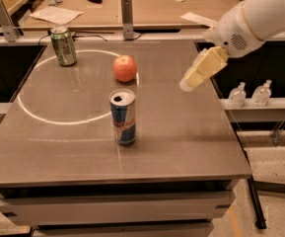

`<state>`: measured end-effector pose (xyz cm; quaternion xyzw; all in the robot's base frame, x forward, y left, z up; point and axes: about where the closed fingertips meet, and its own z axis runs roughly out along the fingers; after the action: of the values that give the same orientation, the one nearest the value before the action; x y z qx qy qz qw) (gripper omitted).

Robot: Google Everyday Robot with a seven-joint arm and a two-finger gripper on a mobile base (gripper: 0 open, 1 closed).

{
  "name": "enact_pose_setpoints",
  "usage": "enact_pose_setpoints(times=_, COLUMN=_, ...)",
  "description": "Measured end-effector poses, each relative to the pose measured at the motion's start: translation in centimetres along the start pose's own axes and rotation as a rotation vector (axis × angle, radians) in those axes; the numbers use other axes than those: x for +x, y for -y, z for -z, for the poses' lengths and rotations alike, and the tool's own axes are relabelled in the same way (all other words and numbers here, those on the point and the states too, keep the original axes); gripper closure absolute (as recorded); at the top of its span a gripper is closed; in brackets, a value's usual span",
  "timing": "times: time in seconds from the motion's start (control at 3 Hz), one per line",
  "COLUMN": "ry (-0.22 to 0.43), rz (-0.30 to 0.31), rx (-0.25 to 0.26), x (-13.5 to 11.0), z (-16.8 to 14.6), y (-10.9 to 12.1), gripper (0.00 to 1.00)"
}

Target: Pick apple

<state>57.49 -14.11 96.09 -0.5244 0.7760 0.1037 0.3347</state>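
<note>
The apple (124, 68) is round and orange-red with a paler patch. It sits on the grey table (181, 132) just inside the right edge of a white circle drawn on the top. My gripper (191, 82) hangs above the table's right part, to the right of the apple and well apart from it, on a white arm that comes in from the upper right. Its pale yellow fingers (203, 68) point down and to the left. Nothing is in it.
A blue-silver can (123, 117) stands upright in front of the apple. A green can (63, 46) stands at the back left. A metal post (127, 11) rises behind the table. Two small bottles (253, 94) stand on a ledge at right.
</note>
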Motion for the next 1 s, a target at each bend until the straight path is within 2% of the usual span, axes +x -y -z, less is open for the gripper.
enact_pose_setpoints(times=0.33, ry=-0.006, rz=-0.056, rx=0.031, x=-2.3, z=-3.6, y=0.2, gripper=0.00)
enact_pose_setpoints(times=0.67, ry=-0.039, rz=-0.145, rx=0.073, x=-3.1, z=-7.0, y=0.7, gripper=0.00)
enact_pose_setpoints(times=1.0, ry=-0.040, rz=-0.187, rx=0.077, x=-3.2, z=-7.2, y=0.6, gripper=0.00)
